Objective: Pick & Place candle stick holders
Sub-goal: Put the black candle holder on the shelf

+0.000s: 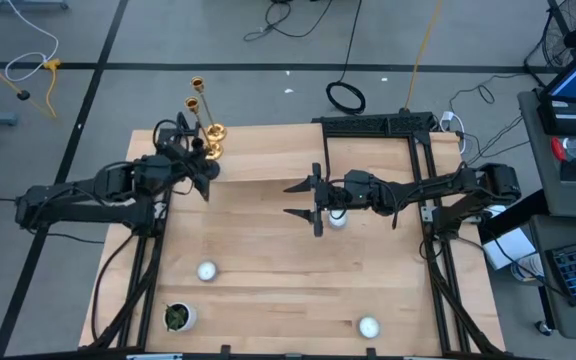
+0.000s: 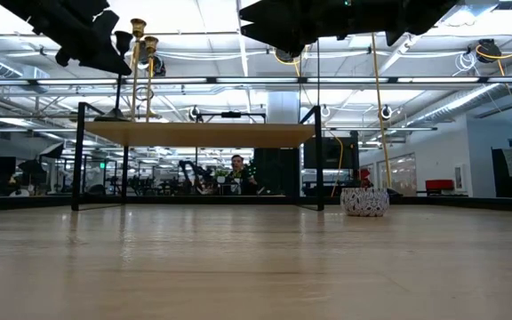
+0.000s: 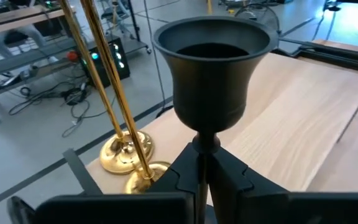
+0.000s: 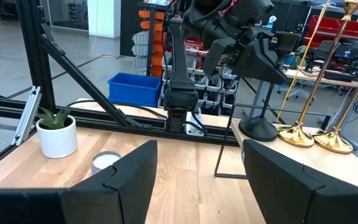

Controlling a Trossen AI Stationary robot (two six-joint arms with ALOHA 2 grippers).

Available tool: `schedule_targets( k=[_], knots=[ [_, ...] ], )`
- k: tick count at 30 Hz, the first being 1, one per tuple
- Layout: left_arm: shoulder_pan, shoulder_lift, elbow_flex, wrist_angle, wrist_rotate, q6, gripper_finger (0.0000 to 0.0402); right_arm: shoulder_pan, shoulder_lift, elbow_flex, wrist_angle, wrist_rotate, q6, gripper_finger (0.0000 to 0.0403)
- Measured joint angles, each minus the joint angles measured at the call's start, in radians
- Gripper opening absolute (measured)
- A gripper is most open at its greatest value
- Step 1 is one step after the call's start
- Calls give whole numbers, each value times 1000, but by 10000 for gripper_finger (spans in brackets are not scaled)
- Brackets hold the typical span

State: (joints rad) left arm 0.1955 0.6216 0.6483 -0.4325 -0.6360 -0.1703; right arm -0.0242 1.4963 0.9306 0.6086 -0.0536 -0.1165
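Observation:
My left gripper [image 1: 204, 160] is at the far left, shut on the black candlestick [image 3: 213, 68]. This shows in the right wrist view [image 4: 267, 93] next to two gold candlesticks [image 1: 211, 130], which stand on their round bases [image 3: 126, 148] on a raised wooden shelf [image 1: 258, 155]. My right gripper [image 1: 298, 200] is open and empty above the table's middle. One tealight cup [image 1: 338, 219] lies under its wrist. Two more tealight cups [image 1: 206, 270] [image 1: 368, 326] rest on the table nearer the front. My left gripper pinches the black candlestick's thin stem [image 3: 205, 144], just below its cup, between its two fingers. The fingers come about level from the table's left and lie across the stem. The candlestick is nearly upright, with its round base [image 4: 260, 129] at the shelf surface near the shelf's edge.
A small green plant in a white pot [image 1: 178, 317] stands at the near left corner. The shelf stands on thin black legs [image 4: 219, 155]. A black frame [image 1: 373, 125] runs along the far right. Bare wood lies between the grippers.

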Motion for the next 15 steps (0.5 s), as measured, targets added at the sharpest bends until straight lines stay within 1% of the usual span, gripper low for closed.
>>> schedule_targets(
  k=[3, 6, 9, 15],
  knots=[
    [20, -1, 0, -5, 51, -6, 15, 0, 0, 0, 0, 0, 0, 233],
    [29, -1, 0, -4, 87, -16, 30, 0, 0, 0, 0, 0, 0, 233],
    [27, 0, 0, -15, 103, -20, 44, 0, 0, 0, 0, 0, 0, 233],
    [27, 0, 0, -16, 116, -19, 49, 0, 0, 0, 0, 0, 0, 233]
  ],
)
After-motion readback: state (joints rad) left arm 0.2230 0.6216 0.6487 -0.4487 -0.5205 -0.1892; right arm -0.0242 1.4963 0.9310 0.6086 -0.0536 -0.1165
